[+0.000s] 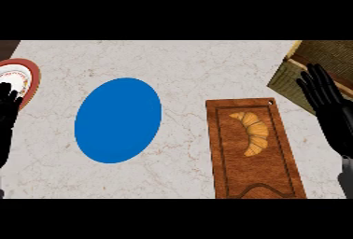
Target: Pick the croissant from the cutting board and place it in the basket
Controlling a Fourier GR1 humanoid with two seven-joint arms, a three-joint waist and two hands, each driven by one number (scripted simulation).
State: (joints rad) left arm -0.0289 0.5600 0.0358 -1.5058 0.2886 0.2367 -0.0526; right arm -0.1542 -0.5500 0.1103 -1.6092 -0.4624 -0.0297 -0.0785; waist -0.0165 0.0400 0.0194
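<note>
Croissant [252, 132] lying flat on the wooden cutting board [231, 168], in the far half of the board's recessed panel, untouched. Long axis running near to far, roughly along the board's own length, with a slight lean: far tip pointing up and toward the left, near tip pointing down toward the view's lower edge, the curved back bulging to the right. Cutting board set right of centre on the pale marbled surface [179, 60], long side running near to far, small hole at its far right corner. Woven basket [293, 77] at the far right corner of the surface, just beyond and to the right of the board's far end, partly cut by the view's edge and partly hidden. Right robot hand [329, 109] open at the right edge, fingers straight and spread, pointing away, raised in front of the basket's near side and to the right of the board, apart from the croissant, holding nothing. Left robot hand [7, 116] open at the left edge, fingers straight and up, resting, overlapping the near edge of a red-rimmed white plate [24, 74] at the far left. Blue plate [118, 120] between the two, left of the board and well apart from it, nothing on it.
</note>
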